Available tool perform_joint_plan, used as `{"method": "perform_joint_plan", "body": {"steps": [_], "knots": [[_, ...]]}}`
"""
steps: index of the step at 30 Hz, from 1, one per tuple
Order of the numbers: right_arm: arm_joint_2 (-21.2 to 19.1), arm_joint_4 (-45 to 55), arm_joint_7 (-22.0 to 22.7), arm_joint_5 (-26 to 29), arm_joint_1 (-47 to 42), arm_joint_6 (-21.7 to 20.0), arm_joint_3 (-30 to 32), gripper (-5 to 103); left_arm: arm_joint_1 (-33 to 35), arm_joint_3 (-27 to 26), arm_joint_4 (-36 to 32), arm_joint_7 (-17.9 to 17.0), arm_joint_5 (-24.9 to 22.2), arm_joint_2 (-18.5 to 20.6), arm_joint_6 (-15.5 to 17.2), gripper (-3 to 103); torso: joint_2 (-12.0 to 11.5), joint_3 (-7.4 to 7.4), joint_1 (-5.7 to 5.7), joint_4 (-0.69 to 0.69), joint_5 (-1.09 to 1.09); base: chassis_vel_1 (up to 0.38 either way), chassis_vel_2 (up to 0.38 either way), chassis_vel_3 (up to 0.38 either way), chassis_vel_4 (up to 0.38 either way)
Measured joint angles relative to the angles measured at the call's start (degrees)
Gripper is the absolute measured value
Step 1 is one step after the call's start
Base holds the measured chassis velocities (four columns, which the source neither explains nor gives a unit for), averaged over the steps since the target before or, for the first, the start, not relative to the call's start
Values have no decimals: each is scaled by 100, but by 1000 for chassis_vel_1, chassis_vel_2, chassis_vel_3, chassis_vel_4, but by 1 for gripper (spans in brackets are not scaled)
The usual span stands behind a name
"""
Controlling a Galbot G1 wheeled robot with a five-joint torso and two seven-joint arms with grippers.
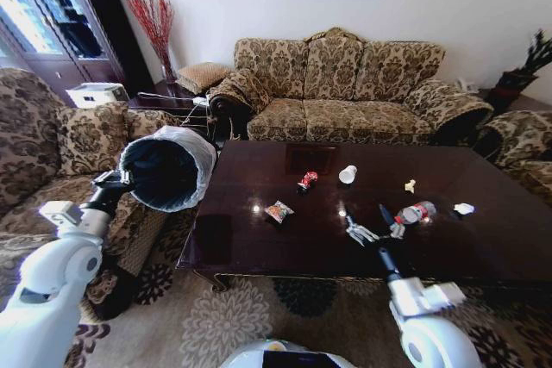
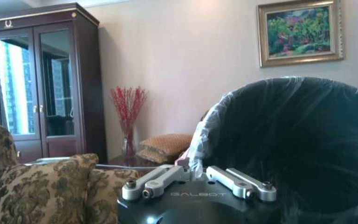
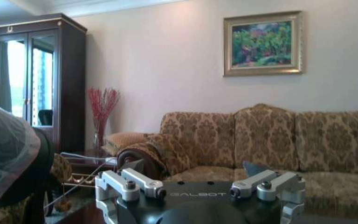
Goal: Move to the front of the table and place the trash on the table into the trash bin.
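The dark glossy table (image 1: pixel 250 174) carries the trash: a red wrapper (image 1: pixel 307 180), a white paper cup (image 1: pixel 348 175), a colourful snack packet (image 1: pixel 279 211), a clear bottle with a red label (image 1: pixel 416 212) and white paper bits (image 1: pixel 464 208). My right gripper (image 1: pixel 373 224) hovers open over the table's near side, just left of the bottle; its fingers (image 3: pixel 129 184) stand wide apart. My left gripper (image 1: pixel 116 180) is shut on the rim of the trash bin (image 1: pixel 166 168), held tilted off the table's left end. That rim sits between the left gripper's fingers (image 2: pixel 160 179), with the lined bin (image 2: pixel 291 144) beyond.
A patterned sofa (image 1: pixel 345 92) stands behind the table and an armchair (image 1: pixel 60 152) at its left. Another armchair (image 1: pixel 526 148) is at the right. A dark cabinet (image 2: pixel 36 93) and a vase of red twigs (image 1: pixel 155 28) stand in the back left corner. Patterned carpet (image 1: pixel 224 316) lies before the table.
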Motion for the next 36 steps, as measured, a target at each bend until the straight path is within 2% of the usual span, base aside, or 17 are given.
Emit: {"method": "perform_joint_plan", "body": {"steps": [4,8,10,11,12,18,22,27,30,36], "knots": [[-78,42,116,-153,119,-161,-115,100,0,0,0,-1,0,0,0,1,0,1,1,-9,-2,0,0,0,0],[-81,45,118,-153,121,-178,-119,100,0,0,0,-1,0,0,0,1,0,0,0,-9,-1,0,0,0,0],[-186,58,18,152,182,-606,-266,100,0,1,0,0,0,0,0,1,0,0,-1,-8,-1,0,0,0,0],[-186,58,18,152,182,-606,-266,100,0,1,0,0,0,0,0,1,0,0,-1,-8,-1,0,0,0,0],[-276,-113,-93,302,311,-807,-364,100,0,0,0,2,0,0,0,1,0,0,-1,-7,-2,0,0,0,0],[-471,-478,-316,393,548,-930,-419,100,0,0,0,0,0,0,0,1,0,0,0,-8,-1,0,0,0,0],[-488,-698,-339,387,683,-936,-525,100,0,0,1,0,0,0,0,1,0,0,0,-8,-3,0,0,0,0],[-471,-1483,-342,310,1100,-722,-1027,100,0,0,1,-1,0,0,0,1,0,0,0,-7,-2,0,0,0,0],[-261,-2122,-376,43,1622,-478,-1602,100,0,1,0,0,0,0,0,1,0,1,0,-8,0,0,0,0,0],[32,-2831,-366,-193,2335,-293,-2230,100,0,0,1,-1,0,0,0,1,0,1,0,-6,-3,0,0,0,0]]}}
